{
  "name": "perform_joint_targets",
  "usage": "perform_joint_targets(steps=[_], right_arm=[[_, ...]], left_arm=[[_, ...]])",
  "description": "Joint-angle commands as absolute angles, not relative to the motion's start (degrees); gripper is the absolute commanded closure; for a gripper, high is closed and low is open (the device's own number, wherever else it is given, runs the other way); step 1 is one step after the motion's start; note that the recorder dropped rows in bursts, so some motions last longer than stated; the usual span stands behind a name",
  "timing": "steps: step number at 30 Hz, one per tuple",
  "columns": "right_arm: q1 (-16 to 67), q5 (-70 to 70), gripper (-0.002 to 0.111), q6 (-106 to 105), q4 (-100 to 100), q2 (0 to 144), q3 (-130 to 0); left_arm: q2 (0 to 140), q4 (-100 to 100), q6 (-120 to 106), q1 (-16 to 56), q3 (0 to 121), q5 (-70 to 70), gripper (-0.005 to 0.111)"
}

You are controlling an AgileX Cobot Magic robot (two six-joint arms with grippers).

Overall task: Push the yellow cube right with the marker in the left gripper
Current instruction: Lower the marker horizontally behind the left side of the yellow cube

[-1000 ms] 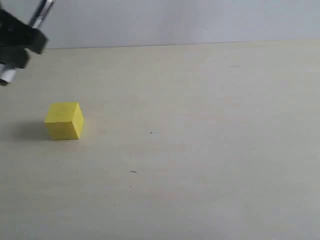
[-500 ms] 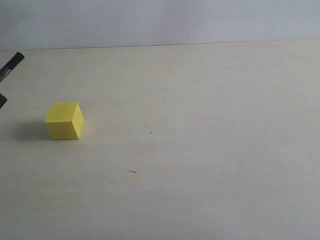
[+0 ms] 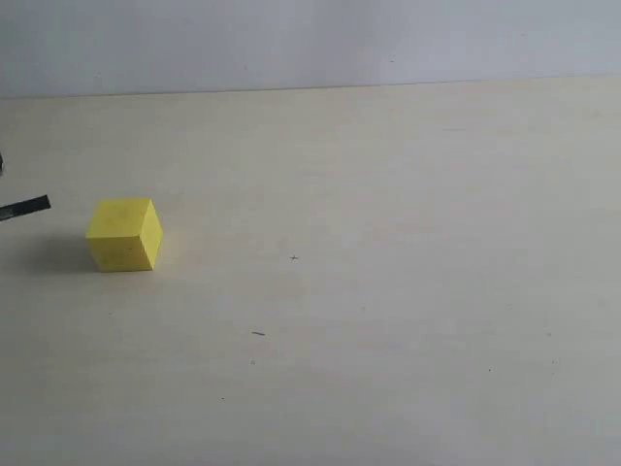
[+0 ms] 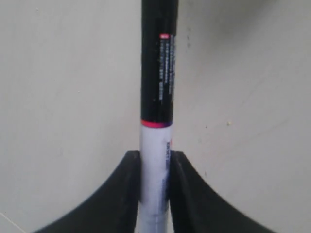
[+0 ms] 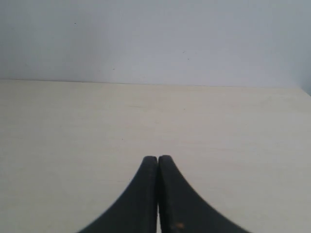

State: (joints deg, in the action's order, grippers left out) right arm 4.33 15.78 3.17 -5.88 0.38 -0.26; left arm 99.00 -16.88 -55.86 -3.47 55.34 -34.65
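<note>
The yellow cube (image 3: 124,234) rests on the pale table at the left of the exterior view. Just left of it, the black end of the marker (image 3: 27,207) pokes in from the frame's edge, a small gap away from the cube. The left gripper itself is out of the exterior view. In the left wrist view my left gripper (image 4: 155,156) is shut on the marker's (image 4: 158,73) white barrel, with the black part reaching out over bare table. My right gripper (image 5: 158,159) is shut with nothing in it and does not show in the exterior view.
The pale wooden table (image 3: 388,291) stretches to the right of the cube, with only a few tiny dark specks (image 3: 257,333) on it. A plain white wall (image 3: 310,39) runs along the far edge.
The left gripper has left the exterior view at the left edge. The marker's tip has dropped from above the cube's height to level with its upper part. The cube has not moved.
</note>
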Motion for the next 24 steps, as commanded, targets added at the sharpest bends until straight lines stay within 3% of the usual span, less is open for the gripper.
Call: perform_joint_targets(steps=[1,17,24], right_arm=[[4.04,15.34,0.108,3.09,-5.99,0.00,0.00],[4.04,15.34,0.108,3.09,-5.99,0.00,0.00],[4.04,15.34,0.108,3.09,-5.99,0.00,0.00]], left_arm=[[102.08,-16.32,-70.62,-5.53,55.32,-34.15,0.107],[109.43,-13.68,-76.47,-4.89,60.29,-30.64,0.107],[109.43,-8.16,-80.18,2.17,60.29,-30.26,0.107]])
